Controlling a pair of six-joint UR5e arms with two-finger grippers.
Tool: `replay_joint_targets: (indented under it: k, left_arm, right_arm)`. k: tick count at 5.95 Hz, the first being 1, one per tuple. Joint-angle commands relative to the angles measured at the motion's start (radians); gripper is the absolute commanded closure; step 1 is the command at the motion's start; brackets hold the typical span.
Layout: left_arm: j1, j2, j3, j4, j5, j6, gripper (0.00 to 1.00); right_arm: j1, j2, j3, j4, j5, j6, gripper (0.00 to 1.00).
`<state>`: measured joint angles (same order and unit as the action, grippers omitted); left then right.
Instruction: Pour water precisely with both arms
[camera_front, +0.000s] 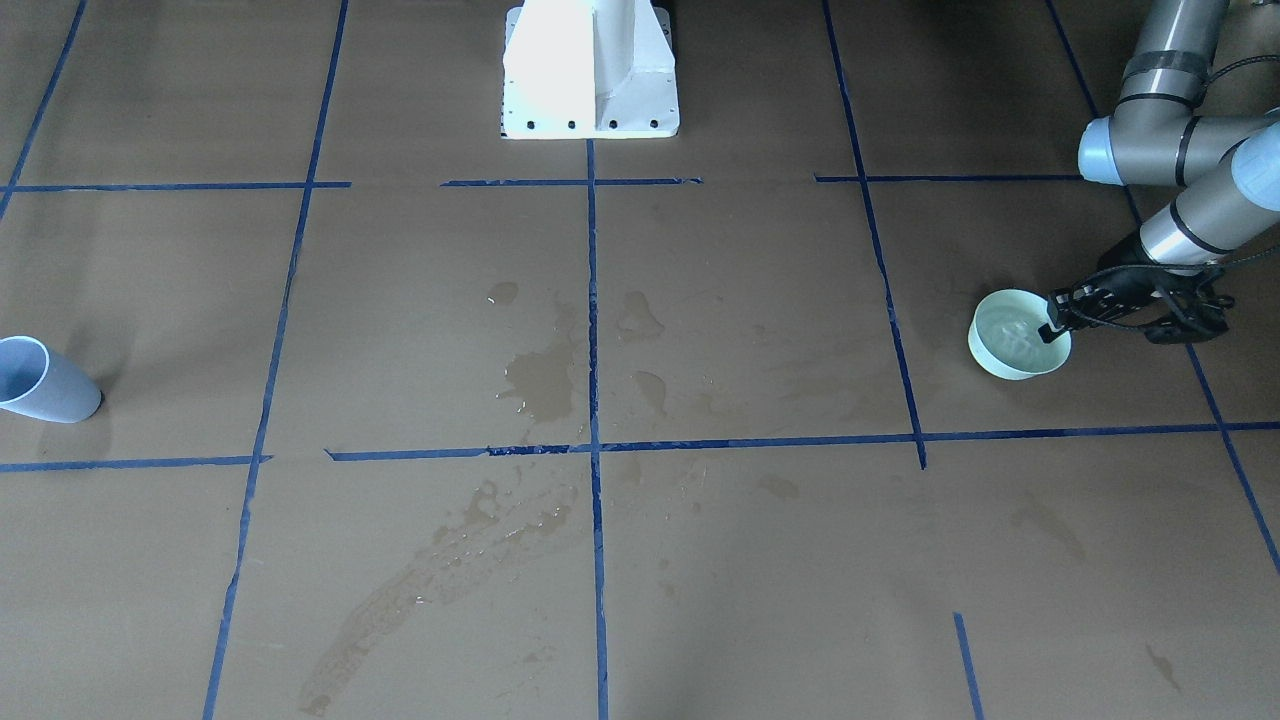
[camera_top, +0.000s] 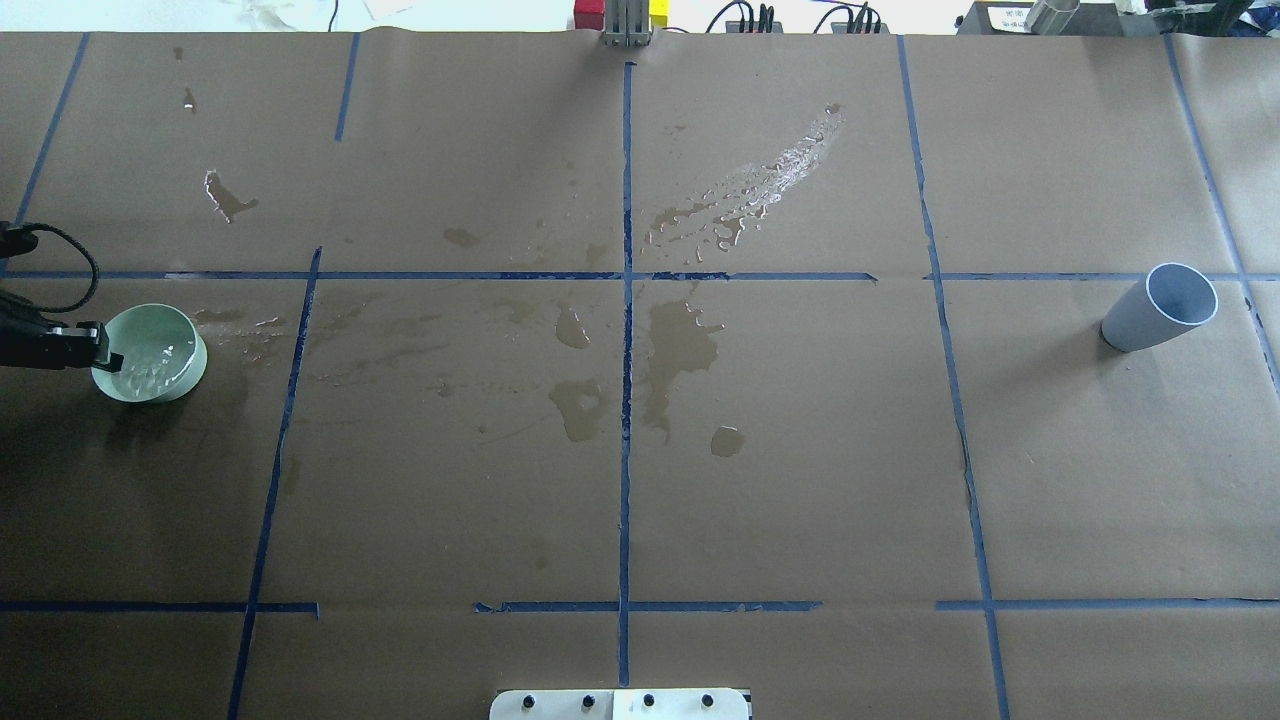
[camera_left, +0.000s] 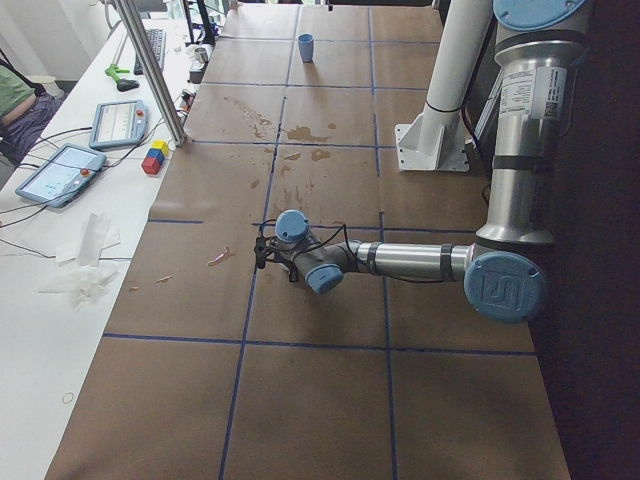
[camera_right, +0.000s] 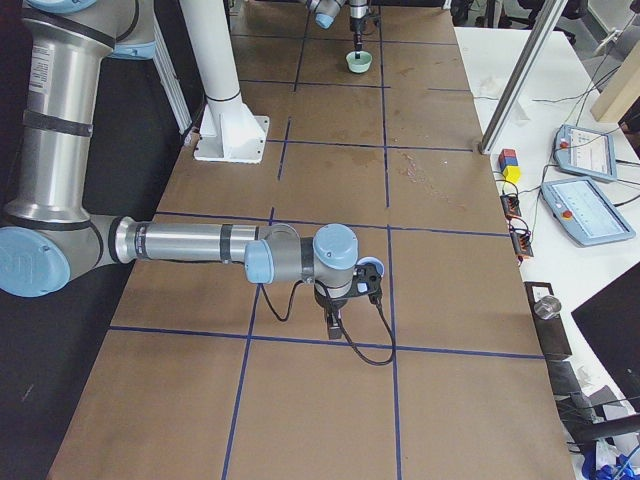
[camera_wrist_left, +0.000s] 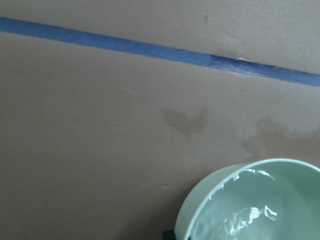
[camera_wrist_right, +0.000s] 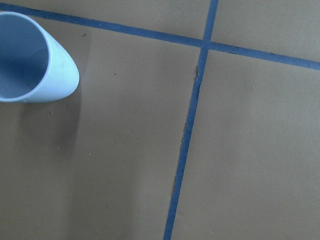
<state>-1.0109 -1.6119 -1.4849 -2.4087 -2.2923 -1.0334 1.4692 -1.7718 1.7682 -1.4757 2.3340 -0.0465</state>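
Observation:
A pale green bowl (camera_top: 150, 352) holds the water (camera_top: 152, 368), which shimmers and ripples inside it (camera_wrist_left: 250, 215). My left gripper (camera_front: 1052, 322) is shut on the bowl's rim at the table's left end, seen in the overhead view too (camera_top: 100, 346). A light blue cup (camera_top: 1160, 305) stands empty at the right end; its mouth fills the top left of the right wrist view (camera_wrist_right: 30, 55). My right gripper (camera_right: 334, 322) points down at the paper and shows only in the exterior right view. I cannot tell if it is open or shut.
Dark wet blotches and glossy spills (camera_top: 680, 340) mark the brown paper around the centre line. The white pedestal (camera_front: 590, 70) stands at the robot's side. A desk with tablets (camera_right: 580, 210) and a metal post (camera_left: 150, 70) run along the far edge.

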Motion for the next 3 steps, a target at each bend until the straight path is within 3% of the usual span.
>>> replay_joint_targets:
  k: [1,3]
  left_arm:
    - [0.000,-0.121,-0.113,0.145,-0.003,-0.121,1.00]
    - [0.091,-0.288,-0.150,0.241,0.020,-0.300,1.00]
  right_arm:
    - [0.000,0.002,0.000,0.000,-0.001,-0.001,0.00]
    - [-0.001,0.014,0.013,0.000,-0.002,0.000,0.00]
